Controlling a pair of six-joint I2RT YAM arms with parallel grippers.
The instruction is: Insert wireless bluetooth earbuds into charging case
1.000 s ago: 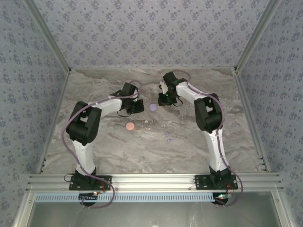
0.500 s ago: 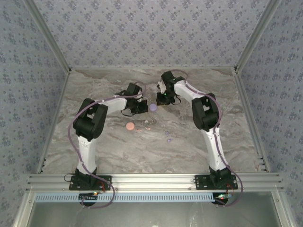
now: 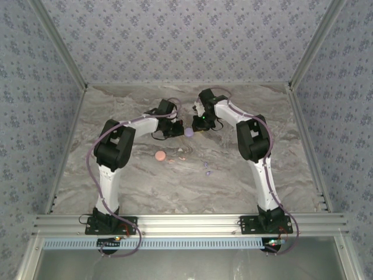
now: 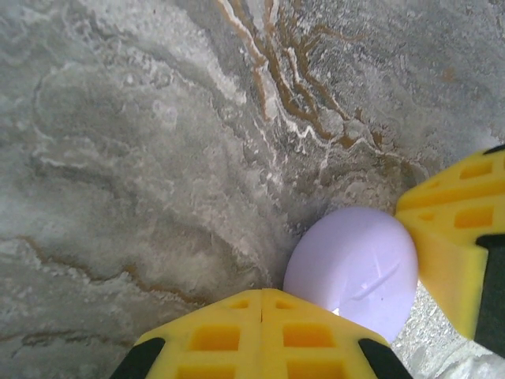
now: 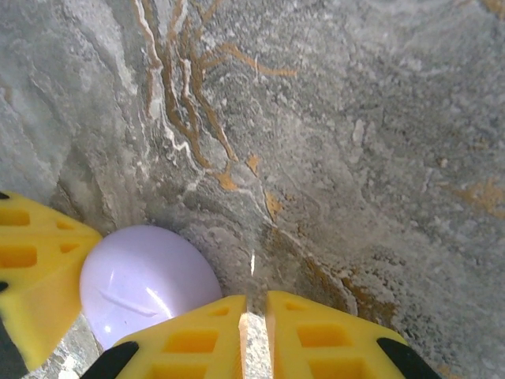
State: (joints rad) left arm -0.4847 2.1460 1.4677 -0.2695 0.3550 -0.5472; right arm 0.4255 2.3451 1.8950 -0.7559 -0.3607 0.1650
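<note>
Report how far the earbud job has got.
Done: nothing; the tiny earbuds lie loose on the table. In hand: the shut left pincer and slightly open right pincer flank the purple disc. Left: seating every earbud.

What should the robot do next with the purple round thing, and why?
Probably open the right jaws a little more to grip the purple disc. The left jaws are shut, the right jaws are slightly open, and both sit at opposite sides of it, so neither holds it yet. The earbuds lie apart from it.
</note>
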